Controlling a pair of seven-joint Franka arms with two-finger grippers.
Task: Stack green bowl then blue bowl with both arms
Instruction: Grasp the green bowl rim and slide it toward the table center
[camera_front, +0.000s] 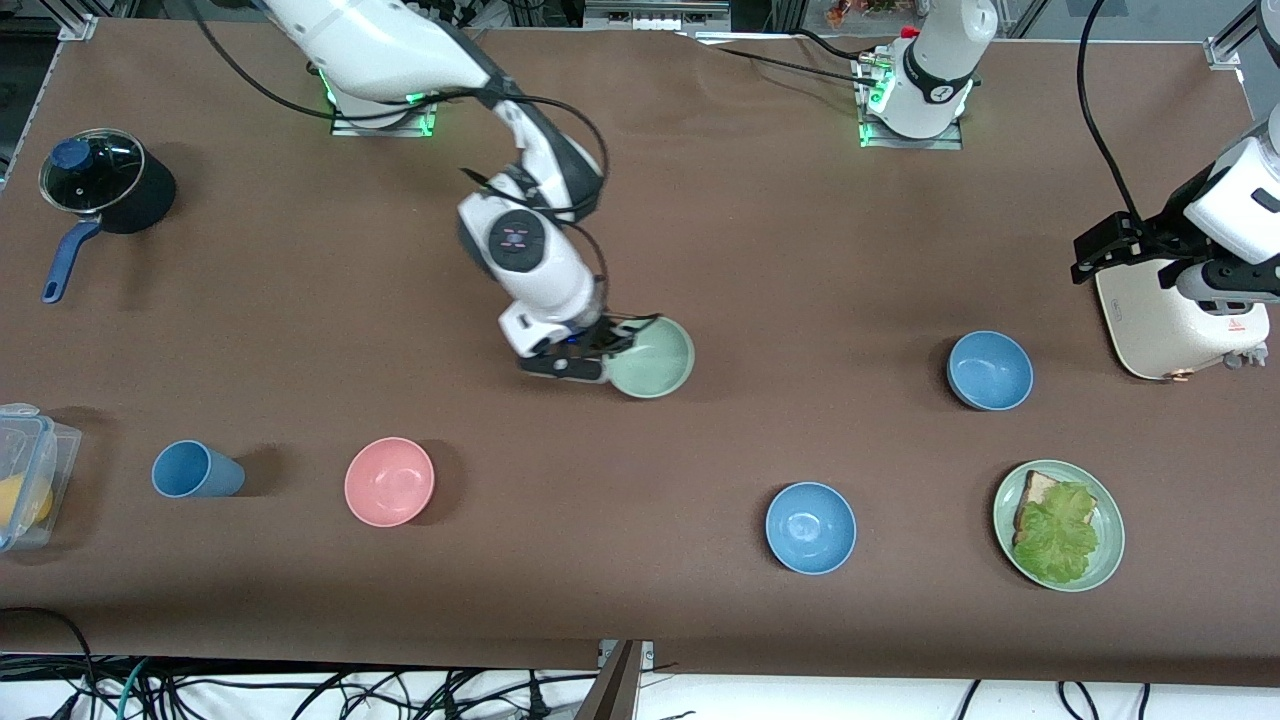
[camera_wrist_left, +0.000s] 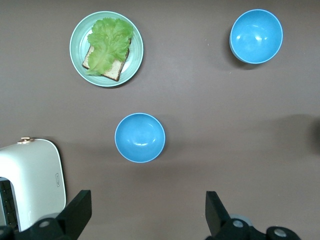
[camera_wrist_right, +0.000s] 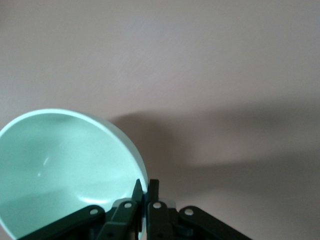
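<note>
The pale green bowl (camera_front: 655, 358) is held up over mid-table, and my right gripper (camera_front: 606, 356) is shut on the part of its rim toward the right arm's end. In the right wrist view one finger is inside the green bowl (camera_wrist_right: 60, 165) and one outside, with the right gripper (camera_wrist_right: 146, 186) pinching the wall. One blue bowl (camera_front: 990, 370) lies near the toaster, and a second blue bowl (camera_front: 810, 527) lies nearer the front camera. My left gripper (camera_front: 1105, 248) hangs open and empty above the table beside the toaster. The left wrist view shows both blue bowls (camera_wrist_left: 140, 137) (camera_wrist_left: 256, 36) past the open left gripper (camera_wrist_left: 148, 214).
A white toaster (camera_front: 1180, 325) stands at the left arm's end. A green plate (camera_front: 1105, 560) holds bread and lettuce. A pink bowl (camera_front: 389, 481), a blue cup (camera_front: 195, 470), a plastic box (camera_front: 25, 475) and a lidded black pot (camera_front: 105, 180) lie toward the right arm's end.
</note>
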